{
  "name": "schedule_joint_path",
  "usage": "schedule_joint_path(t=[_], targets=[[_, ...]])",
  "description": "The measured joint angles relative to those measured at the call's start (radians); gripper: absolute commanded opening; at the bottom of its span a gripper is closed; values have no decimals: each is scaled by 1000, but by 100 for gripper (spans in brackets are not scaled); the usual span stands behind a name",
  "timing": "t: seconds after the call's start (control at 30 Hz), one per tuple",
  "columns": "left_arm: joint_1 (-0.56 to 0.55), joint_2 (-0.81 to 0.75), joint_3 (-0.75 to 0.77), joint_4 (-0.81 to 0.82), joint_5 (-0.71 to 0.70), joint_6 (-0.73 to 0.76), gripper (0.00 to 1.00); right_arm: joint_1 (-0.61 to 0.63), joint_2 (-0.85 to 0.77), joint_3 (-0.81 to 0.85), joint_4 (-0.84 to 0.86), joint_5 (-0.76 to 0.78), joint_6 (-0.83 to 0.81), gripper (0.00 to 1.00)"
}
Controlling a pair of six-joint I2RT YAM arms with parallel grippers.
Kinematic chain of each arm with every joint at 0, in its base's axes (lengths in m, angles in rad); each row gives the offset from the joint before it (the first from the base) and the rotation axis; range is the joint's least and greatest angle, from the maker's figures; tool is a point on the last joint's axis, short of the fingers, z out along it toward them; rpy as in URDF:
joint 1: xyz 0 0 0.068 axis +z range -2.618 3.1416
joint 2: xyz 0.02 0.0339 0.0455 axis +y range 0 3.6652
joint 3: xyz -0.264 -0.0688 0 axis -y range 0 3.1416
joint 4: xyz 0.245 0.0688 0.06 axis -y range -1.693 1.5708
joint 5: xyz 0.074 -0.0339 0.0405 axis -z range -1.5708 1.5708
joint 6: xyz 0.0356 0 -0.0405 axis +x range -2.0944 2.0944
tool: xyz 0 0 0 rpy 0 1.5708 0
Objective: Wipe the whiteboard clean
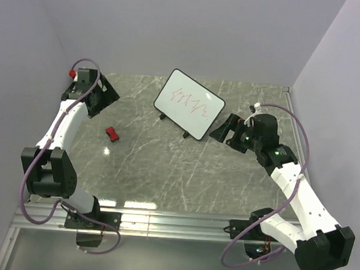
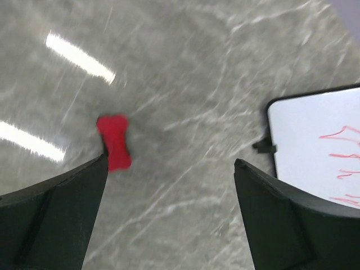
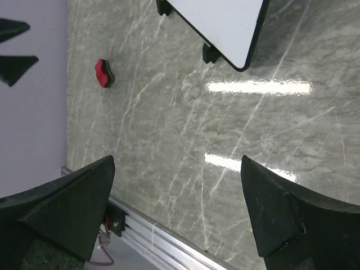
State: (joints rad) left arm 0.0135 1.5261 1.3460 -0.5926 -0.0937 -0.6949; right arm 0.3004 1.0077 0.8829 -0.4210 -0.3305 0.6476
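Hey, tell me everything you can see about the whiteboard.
The whiteboard is a small white rectangle with a thin black frame and rounded corners. Red zigzag scribbles cross its face, unerased. It stands tilted on little black feet on the grey marble-look table, toward the far middle, turned diagonally. Only the table touches it.

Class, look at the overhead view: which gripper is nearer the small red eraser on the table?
Left. The left gripper hangs just behind the red eraser, toward the back-left corner. The right gripper sits far across the table, beside the whiteboard at its right edge.
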Motion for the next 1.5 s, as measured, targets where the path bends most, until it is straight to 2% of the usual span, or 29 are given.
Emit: schedule_joint_path(t=[0.2,0.43,0.53,0.9,1.0,1.2,1.23,1.3,1.37,1.4,1.5], targets=[[-18,-15,-84,-109,-40,-56,99,-7,-45,0,-26,9,-14,100],[-45,43,-213,-100,-62,-78,82,-13,-93,0,-90,27,-54,100],[-45,80,-218,-85,-69,-77,78,-13,-90,0,-117,34,-68,100],[-45,244,-188,-1,-84,-76,74,-13,-35,-1,-127,43,-98,100],[-45,285,-162,5,-88,-72,69,-13,-9,0,-127,53,-107,100],[-45,340,-112,16,-89,-63,43,-13,55,36,-140,73,-128,100],[-45,350,-105,18,-90,-60,34,-13,66,52,-142,81,-133,100],[-45,358,-95,21,-92,-53,23,-13,93,91,-144,94,-146,100],[-45,363,-91,27,-92,-50,5,-13,123,139,-148,106,-160,100],[-45,364,-88,27,-89,-47,0,-14,145,171,-151,109,-167,100],[-45,365,-82,27,-78,-42,0,-35,237,290,-154,100,-180,100]])
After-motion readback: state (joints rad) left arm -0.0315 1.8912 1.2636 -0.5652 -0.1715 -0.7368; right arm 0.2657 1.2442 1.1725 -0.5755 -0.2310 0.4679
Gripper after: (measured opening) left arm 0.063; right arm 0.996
